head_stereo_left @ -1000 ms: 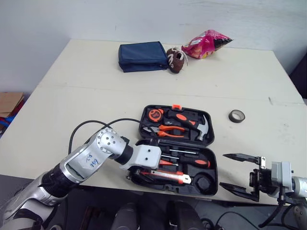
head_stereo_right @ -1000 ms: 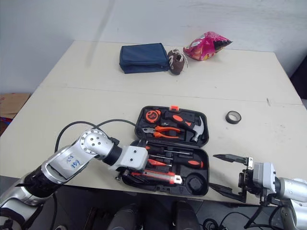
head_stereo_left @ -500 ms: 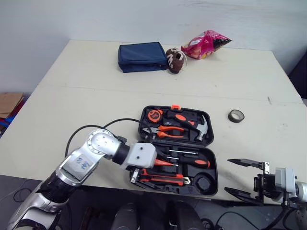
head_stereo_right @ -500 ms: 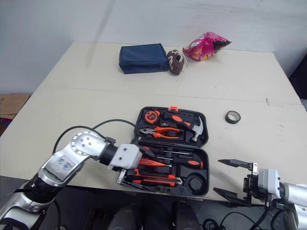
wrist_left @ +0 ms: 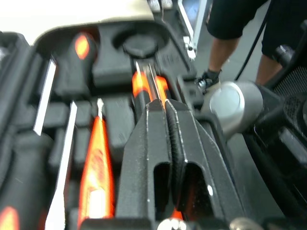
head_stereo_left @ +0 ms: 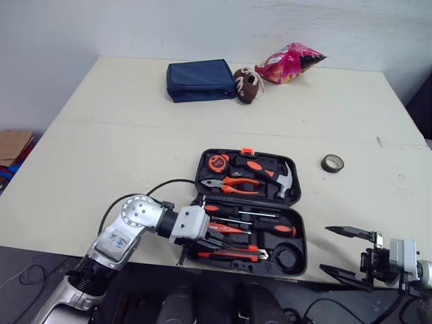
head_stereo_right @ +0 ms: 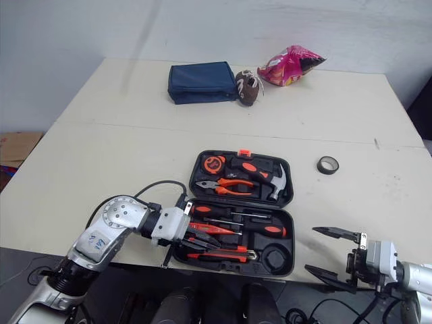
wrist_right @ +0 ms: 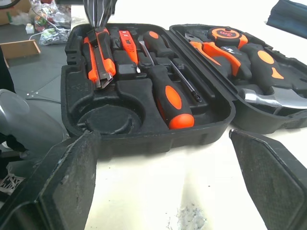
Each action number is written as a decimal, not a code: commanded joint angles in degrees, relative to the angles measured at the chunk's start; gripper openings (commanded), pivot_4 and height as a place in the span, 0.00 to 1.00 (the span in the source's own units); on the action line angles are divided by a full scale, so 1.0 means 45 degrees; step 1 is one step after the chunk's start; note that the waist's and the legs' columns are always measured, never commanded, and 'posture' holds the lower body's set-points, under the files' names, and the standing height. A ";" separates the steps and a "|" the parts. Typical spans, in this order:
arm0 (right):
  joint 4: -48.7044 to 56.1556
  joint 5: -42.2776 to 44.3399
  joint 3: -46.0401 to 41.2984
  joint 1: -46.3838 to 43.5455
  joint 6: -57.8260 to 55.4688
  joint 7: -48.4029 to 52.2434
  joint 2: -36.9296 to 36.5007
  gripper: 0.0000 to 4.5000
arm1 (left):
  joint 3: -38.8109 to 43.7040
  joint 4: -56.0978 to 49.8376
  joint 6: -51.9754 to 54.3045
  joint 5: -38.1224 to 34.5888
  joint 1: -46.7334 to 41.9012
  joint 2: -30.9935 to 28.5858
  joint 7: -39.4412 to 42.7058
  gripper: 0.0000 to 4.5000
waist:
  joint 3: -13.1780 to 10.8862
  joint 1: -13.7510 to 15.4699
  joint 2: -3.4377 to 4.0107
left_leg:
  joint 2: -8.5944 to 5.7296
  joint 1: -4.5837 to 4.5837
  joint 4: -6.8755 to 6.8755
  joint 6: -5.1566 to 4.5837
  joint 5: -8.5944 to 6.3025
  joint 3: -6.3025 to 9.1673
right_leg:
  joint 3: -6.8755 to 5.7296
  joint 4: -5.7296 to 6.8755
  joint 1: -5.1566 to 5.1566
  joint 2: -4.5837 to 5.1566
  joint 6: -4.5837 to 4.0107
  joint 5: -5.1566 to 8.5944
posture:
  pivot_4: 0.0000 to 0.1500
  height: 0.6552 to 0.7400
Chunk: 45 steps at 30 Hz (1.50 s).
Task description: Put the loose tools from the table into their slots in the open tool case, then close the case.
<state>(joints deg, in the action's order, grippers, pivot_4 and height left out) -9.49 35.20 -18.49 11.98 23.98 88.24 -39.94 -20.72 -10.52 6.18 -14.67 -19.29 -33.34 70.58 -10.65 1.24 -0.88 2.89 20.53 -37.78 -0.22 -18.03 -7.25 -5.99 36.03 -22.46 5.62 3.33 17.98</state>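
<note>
The black tool case lies open near the table's front edge. Its far half holds a tape measure, pliers and a hammer. The near half holds screwdrivers and an orange utility knife lying in its slot. My left gripper reaches in from the case's left end, shut with nothing between its fingers, tips just over the knife. My right gripper hangs open over the table near its front edge, right of the case. A black tape roll lies loose on the table.
A blue pouch, a small brown shoe and a pink snack bag sit at the table's far side. A round slot in the case's near right corner holds nothing. A person's legs stand beyond the table's front edge.
My left gripper has shut and risen slightly at the case's left end. The knife now rests in its slot. The right gripper has dropped slightly, still open.
</note>
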 commanded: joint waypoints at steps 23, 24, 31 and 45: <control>0.0483 -0.0281 -0.0633 -0.0246 -0.0098 -0.1300 -0.0183 1.00 | -0.0599 0.0958 -0.1220 0.1566 -0.0329 -0.0020 -0.0485 0.00 | 0.0099 0.0000 0.0115 | 0.0002 -0.0096 0.0000 -0.0100 -0.0087 0.0010 | -0.0004 -0.0029 0.0114 0.0025 0.0008 -0.0005 | 1.00 1.00; 0.0486 -0.0234 -0.0786 -0.0184 -0.0118 -0.1403 -0.0234 1.00 | -0.0251 0.0918 -0.1361 0.1208 -0.0230 0.0015 -0.0486 0.00 | 0.0097 -0.0018 0.0114 | 0.0005 -0.0088 0.0000 -0.0096 -0.0085 0.0010 | -0.0005 -0.0027 0.0103 0.0023 0.0007 -0.0004 | 1.00 1.00; -0.0217 -0.0018 -0.2893 0.0540 -0.0320 -0.2384 -0.0673 1.00 | 0.3144 -0.0762 0.1437 -0.2656 0.0464 -0.0926 -0.0518 0.26 | 0.0090 -0.0022 0.0106 | 0.0002 -0.0027 -0.0005 -0.0063 -0.0059 0.0006 | -0.0003 0.0003 0.0027 0.0026 0.0006 -0.0003 | 1.00 1.00; -0.4898 -0.0572 -0.7403 0.2099 0.0928 -0.6644 -0.0171 1.00 | 1.0078 0.7208 -0.1463 -0.1597 0.1530 -0.2777 -0.4306 0.99 | 0.0078 -0.0155 0.0092 | -0.0006 -0.0039 0.0106 -0.0063 -0.0063 -0.0031 | 0.0014 -0.0033 -0.0010 0.0032 0.0000 0.0000 | 1.00 1.00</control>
<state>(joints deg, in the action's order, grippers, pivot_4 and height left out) -30.90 32.14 -48.99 20.01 27.46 60.58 -41.47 20.73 19.29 1.95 -21.99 -13.17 -44.83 52.85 -10.30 0.54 -0.47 2.87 20.32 -37.20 -0.49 -18.30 -7.41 -5.93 35.86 -22.51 5.77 3.29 18.00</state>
